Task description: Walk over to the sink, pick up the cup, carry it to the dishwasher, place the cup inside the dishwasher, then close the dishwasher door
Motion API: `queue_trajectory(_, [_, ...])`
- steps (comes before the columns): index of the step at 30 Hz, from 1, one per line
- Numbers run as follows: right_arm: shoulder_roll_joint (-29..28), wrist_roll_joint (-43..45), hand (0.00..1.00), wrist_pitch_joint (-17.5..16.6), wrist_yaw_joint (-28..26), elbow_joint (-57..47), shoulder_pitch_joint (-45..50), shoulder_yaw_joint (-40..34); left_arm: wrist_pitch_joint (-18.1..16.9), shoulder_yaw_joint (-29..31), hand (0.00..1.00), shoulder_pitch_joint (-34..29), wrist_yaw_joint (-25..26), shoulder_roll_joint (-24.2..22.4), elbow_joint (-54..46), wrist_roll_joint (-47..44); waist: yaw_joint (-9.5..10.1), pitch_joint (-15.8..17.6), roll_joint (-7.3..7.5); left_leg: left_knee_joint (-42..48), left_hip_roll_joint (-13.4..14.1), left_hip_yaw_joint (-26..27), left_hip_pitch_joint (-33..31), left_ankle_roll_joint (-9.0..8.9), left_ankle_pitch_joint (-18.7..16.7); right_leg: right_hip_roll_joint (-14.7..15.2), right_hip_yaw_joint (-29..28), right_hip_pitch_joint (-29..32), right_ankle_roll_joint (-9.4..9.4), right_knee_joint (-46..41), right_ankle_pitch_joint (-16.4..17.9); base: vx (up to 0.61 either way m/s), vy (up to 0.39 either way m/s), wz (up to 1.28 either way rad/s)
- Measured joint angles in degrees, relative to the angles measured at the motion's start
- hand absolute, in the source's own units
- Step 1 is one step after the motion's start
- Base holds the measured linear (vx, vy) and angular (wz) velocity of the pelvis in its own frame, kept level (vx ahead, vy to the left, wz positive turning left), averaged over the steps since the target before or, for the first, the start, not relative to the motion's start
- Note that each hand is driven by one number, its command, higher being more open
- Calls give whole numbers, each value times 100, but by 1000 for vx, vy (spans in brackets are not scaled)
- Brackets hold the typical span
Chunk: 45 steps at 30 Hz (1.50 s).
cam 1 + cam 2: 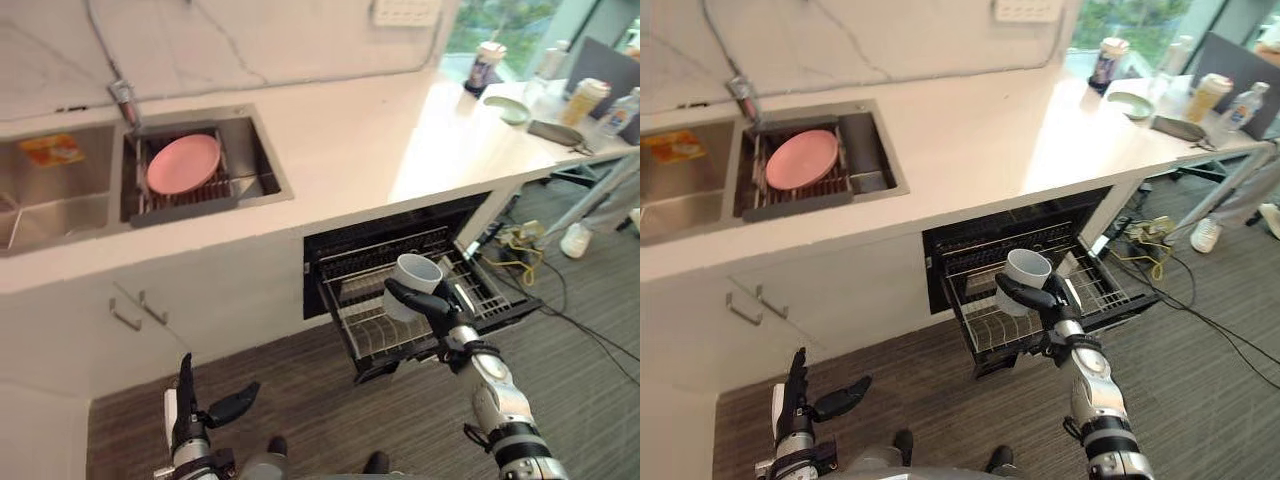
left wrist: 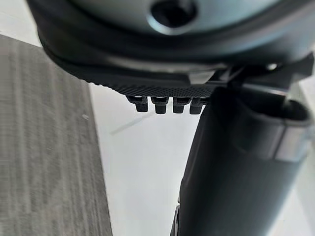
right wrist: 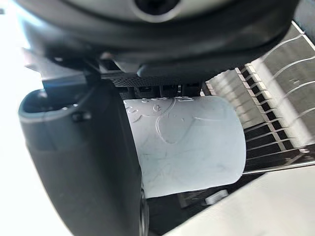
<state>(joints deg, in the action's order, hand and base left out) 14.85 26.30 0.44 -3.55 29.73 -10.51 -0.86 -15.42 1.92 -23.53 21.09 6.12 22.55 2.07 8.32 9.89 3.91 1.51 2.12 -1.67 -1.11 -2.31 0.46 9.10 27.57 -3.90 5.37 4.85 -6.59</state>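
Note:
My right hand (image 1: 432, 305) is shut on a pale blue-white cup (image 1: 414, 276), holding it upright just above the pulled-out wire rack (image 1: 375, 335) of the open dishwasher (image 1: 400, 232). In the right wrist view the cup (image 3: 189, 145) sits between thumb and fingers, with the rack's tines (image 3: 268, 105) beyond it. My left hand (image 1: 195, 412) hangs low over the floor at the lower left, fingers straight and apart, holding nothing. The sink (image 1: 60, 190) lies at the counter's left.
A pink plate (image 1: 184, 163) rests on a rack in the sink's right basin. Cups, a bowl and bottles (image 1: 530, 95) stand at the counter's far right. A person's leg and white shoe (image 1: 578, 238) show at the right, near cables (image 1: 520, 250) on the carpet.

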Motion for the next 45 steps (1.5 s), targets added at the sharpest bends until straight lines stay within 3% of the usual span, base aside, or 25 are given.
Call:
queue_trajectory(5, [366,-174,0,64,253,872,-1235,201,-1,161,100,187,2,42,43,28,300,558,156,401,9,-243,-554,-12,-22,-43,202,251,-82,-1,-64,-61,4,25])
queue_trajectory(6, [609,-168,0,66,347,1122,-1704,220,0,196,100,334,13,89,53,25,428,796,170,514,14,-292,-755,-21,-16,-60,252,372,-116,-2,-100,-73,12,16])
queue_trajectory(12, [1057,-167,0,129,325,1703,-2553,233,-3,194,100,444,19,238,54,142,601,1192,166,729,-15,-444,-1165,-25,-13,-46,410,602,-137,-8,-135,-26,22,16])
queue_trajectory(14, [1241,-173,0,246,208,2002,-2802,232,-7,89,100,452,19,256,62,197,678,1397,120,770,-25,-488,-1241,-25,-13,-42,452,632,-140,-13,-138,-10,30,9])
queue_trajectory(22, [1641,-683,0,744,-263,3037,-3559,233,-7,-256,100,595,-59,235,304,75,797,1572,-133,834,-26,-540,-1574,-29,5,11,478,1007,-154,-253,-56,-4,15,3])
queue_trajectory(34, [1645,-967,0,1377,-914,3620,-4099,229,218,-590,100,902,-267,215,265,-335,822,1737,-447,597,-34,-645,-1636,-72,158,191,565,1373,-153,-896,326,4,5,6])
queue_trajectory(35, [1642,-967,100,1426,-913,3625,-4099,227,276,-590,100,903,-268,216,262,-335,820,1741,-457,587,-34,-663,-1636,-77,162,209,578,1393,-150,-964,371,9,-10,6])
queue_trajectory(45, [1486,-944,100,1513,-747,3601,-4103,115,444,-583,100,903,-314,182,257,-446,830,1730,-501,415,34,-722,-1477,-196,266,307,613,1500,-220,-1510,715,-28,-32,3])
